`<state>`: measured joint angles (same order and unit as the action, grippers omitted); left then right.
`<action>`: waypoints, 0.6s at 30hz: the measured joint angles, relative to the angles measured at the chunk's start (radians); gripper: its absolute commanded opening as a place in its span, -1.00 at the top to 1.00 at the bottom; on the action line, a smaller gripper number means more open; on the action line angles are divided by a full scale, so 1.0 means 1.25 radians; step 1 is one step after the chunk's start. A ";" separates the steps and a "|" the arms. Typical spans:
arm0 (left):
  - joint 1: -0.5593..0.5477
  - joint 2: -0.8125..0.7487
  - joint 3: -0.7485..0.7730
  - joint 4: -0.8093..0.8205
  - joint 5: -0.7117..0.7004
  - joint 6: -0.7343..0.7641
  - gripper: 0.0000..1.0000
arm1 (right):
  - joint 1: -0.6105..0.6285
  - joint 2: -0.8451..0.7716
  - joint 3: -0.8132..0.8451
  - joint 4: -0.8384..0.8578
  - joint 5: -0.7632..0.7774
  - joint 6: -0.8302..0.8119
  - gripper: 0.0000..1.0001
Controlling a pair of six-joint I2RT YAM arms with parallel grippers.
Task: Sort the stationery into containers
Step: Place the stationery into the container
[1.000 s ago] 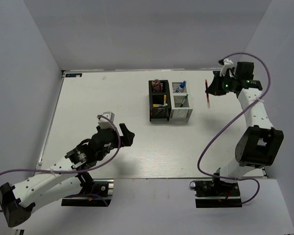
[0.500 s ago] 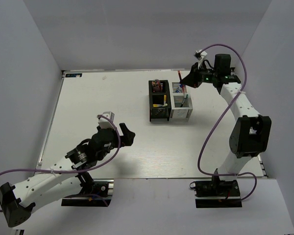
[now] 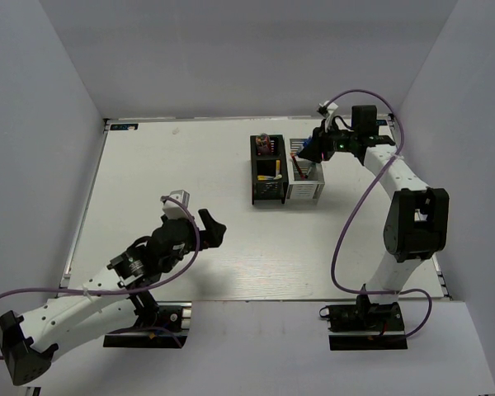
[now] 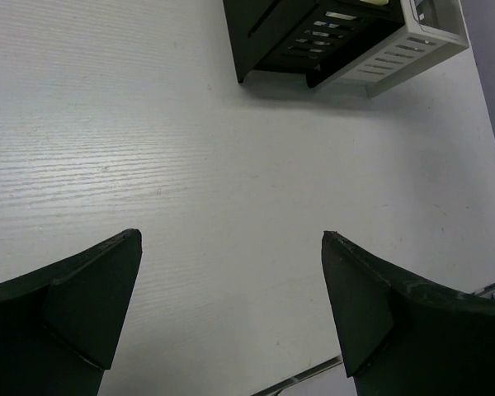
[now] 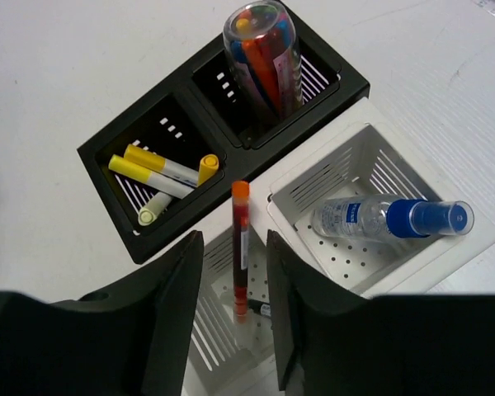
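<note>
The red pen [image 5: 240,276] stands in the white holder [image 5: 433,262], in the compartment next to the blue-capped bottle [image 5: 379,219]. The right end effector [image 5: 233,246] straddles it with fingers wider than the barrel, gripping nothing. It is probably light, stiff and slick, so pinch it mid-barrel; the left end effector [image 4: 231,272] is spread open above the worktop [image 4: 190,148].

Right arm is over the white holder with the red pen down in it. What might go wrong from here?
1. The red pen stands in the white holder between the open fingers of the right gripper, its orange top near their tips. A sideways exit might catch it and flip it out.
2. The clear bottle lies tilted in the next compartment, blue cap at the rim. A low pass could knock it or shift the holder.
</note>
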<state>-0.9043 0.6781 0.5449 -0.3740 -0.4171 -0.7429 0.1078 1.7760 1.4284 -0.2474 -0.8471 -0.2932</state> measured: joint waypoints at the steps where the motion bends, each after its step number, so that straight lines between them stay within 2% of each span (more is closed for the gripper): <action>1: 0.000 0.002 0.000 0.000 0.000 0.000 -0.99 | 0.000 0.000 -0.001 -0.005 0.001 -0.005 0.07; 4: 0.000 0.010 0.000 0.001 0.000 -0.002 -0.99 | 0.003 0.000 -0.003 -0.021 0.005 -0.025 -0.07; 7: 0.000 0.016 0.000 0.002 0.003 -0.002 -0.99 | 0.004 -0.006 -0.003 -0.041 0.009 -0.030 -0.31; 9: 0.000 0.019 0.000 0.006 0.007 -0.002 -0.99 | 0.003 -0.018 -0.003 -0.057 0.021 -0.028 -0.58; 10: 0.000 0.020 0.000 0.008 0.008 -0.002 -0.99 | 0.003 -0.029 -0.003 -0.067 0.029 -0.025 -0.81; 15: 0.000 0.024 0.000 0.022 0.008 0.001 -0.99 | 0.003 -0.139 -0.006 -0.109 0.099 0.005 -0.81; 18: 0.000 0.031 0.000 0.043 0.012 0.004 -0.99 | 0.003 -0.241 -0.044 -0.120 0.184 0.055 -0.81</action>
<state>-0.9043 0.7166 0.5449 -0.3199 -0.4019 -0.7376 0.1120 1.4750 1.3735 -0.3973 -0.6170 -0.2245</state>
